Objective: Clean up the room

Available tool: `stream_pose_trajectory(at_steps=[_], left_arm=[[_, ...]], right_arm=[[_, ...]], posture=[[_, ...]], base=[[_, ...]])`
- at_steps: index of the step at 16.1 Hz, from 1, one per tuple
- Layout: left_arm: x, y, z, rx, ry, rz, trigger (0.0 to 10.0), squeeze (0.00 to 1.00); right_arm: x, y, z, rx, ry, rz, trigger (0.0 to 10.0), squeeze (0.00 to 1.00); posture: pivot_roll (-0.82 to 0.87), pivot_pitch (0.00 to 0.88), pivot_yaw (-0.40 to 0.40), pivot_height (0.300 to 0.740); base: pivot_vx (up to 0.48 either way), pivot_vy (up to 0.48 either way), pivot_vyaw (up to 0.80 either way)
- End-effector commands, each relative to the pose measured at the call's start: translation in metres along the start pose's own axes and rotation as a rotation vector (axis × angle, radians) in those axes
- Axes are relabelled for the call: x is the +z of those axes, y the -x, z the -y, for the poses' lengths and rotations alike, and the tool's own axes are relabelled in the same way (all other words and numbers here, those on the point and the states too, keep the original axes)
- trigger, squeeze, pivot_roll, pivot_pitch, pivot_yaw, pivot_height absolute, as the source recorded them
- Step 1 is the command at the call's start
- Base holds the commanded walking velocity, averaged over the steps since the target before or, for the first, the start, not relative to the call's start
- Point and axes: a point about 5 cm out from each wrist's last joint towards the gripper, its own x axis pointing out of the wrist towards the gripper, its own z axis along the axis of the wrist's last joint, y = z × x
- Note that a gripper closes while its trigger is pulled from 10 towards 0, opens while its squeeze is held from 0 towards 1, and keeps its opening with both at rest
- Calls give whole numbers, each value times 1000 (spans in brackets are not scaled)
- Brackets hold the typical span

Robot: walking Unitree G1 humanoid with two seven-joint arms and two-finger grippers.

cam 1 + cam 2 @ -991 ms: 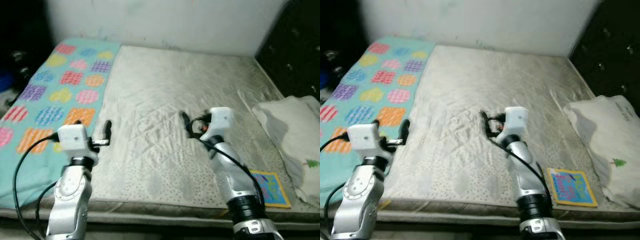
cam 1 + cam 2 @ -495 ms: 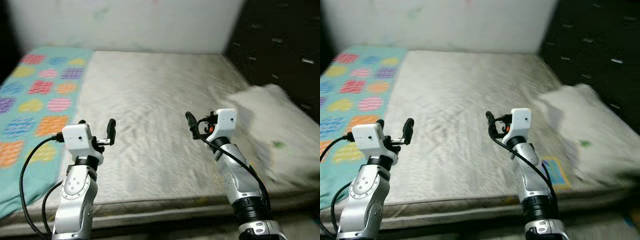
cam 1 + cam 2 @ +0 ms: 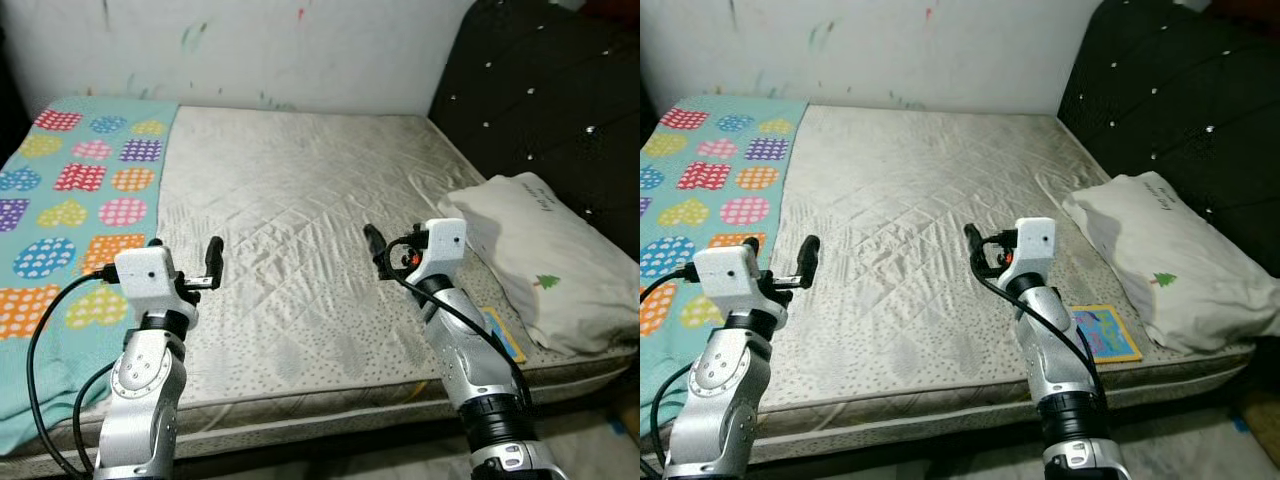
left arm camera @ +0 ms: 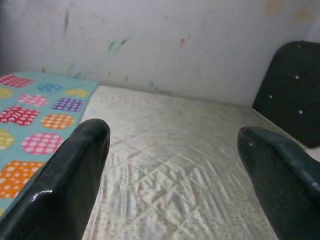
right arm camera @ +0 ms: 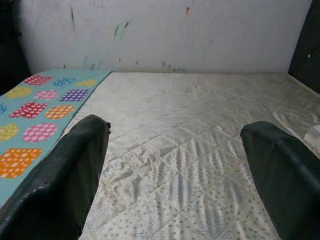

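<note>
The task looks hardly begun: a book [image 3: 1103,333] lies on the near right of the bed [image 3: 300,190] beside the pillow [image 3: 545,260]. Left gripper [image 4: 172,165] and right gripper [image 5: 175,165] hover apart, empty.

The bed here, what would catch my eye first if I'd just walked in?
Probably the turquoise blanket with bright patches along the mattress's left side. Then the white pillow by the black headboard on the right, a small colourful book beside it. Both grippers, left and right, hover open and empty.
</note>
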Motion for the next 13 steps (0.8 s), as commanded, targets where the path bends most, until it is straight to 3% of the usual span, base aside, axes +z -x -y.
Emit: stream_pose_trajectory(at_steps=[1, 3, 10, 13], left_arm=[[-2, -1, 7, -21, 16, -6, 10000, 0], [-2, -1, 7, -16, 19, -7, 10000, 0], [0, 1, 8, -26, 35, 17, 10000, 0], [2, 6, -1, -11, 13, 16, 10000, 0]], right_arm=[[-3, 3, 9, -24, 7, -18, 10000, 0], [-4, 2, 7, -17, 9, -23, 10000, 0], [-7, 2, 5, 7, 20, -36, 10000, 0], [-2, 4, 7, 0, 18, -11, 10000, 0]], posture=[[-17, 46, -76, 740], [-16, 44, -78, 740], [-16, 38, -80, 740], [-12, 42, -76, 740]], base=[[0, 480, 0], [0, 480, 0], [0, 0, 0], [299, 0, 0]])
